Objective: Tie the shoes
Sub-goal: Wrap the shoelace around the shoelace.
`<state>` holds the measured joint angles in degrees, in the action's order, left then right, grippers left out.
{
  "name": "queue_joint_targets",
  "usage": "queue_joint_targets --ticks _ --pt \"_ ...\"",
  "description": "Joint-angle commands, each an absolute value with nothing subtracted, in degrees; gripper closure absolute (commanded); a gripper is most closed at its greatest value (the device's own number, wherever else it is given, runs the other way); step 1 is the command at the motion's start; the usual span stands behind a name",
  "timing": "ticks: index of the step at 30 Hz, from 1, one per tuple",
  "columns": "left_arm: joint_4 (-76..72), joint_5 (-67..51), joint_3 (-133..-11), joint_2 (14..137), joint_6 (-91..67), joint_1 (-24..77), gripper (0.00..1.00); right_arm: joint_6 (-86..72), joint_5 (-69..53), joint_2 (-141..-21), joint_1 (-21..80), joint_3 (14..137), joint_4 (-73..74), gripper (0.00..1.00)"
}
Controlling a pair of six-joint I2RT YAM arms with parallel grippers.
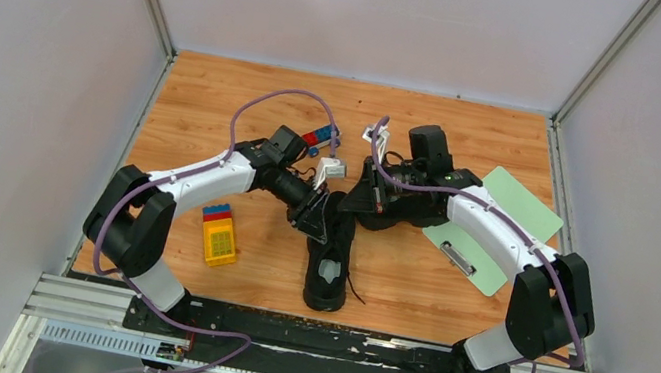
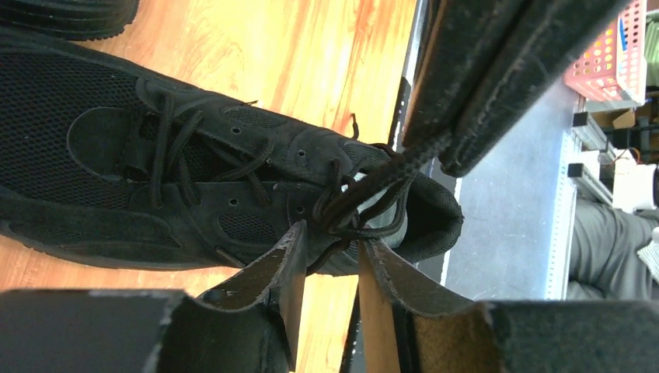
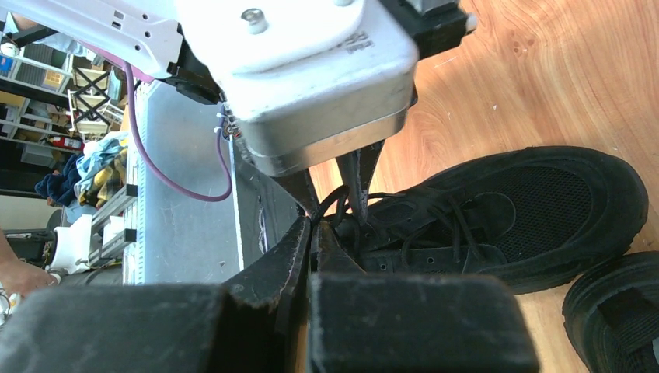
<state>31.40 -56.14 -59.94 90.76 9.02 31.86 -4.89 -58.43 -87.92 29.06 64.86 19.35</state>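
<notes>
Matt black mesh shoe (image 2: 101,155), wood-grain table (image 1: 207,115)

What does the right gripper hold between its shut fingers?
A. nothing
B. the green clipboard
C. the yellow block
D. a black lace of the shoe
D: in the left wrist view the right gripper pinches a taut black lace that rises from the shoe.

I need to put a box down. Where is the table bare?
Bare table lies between the near shoe and the green clipboard, also in the far left corner. The centre is crowded: the left arm and right arm meet over the laces.
</notes>
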Motion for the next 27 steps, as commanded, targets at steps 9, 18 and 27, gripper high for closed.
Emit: queue_joint_targets --ticks 9,18,27 --pt "28.29 -56.28 -61.41 90.53 1.13 32.17 0.95 -5.72 -57.32 -86.46 28.26 64.73 17.23 0.98" --pt "35.25 -56.38 -61.38 90.33 16.95 32.16 1.0 7.42 -63.89 -86.22 22.88 66.0 23.39 0.72" --pt "31.09 -61.32 -57.95 88.1 21.31 32.15 1.0 24.54 -63.2 -88.13 21.65 59.57 28.57 0.57"
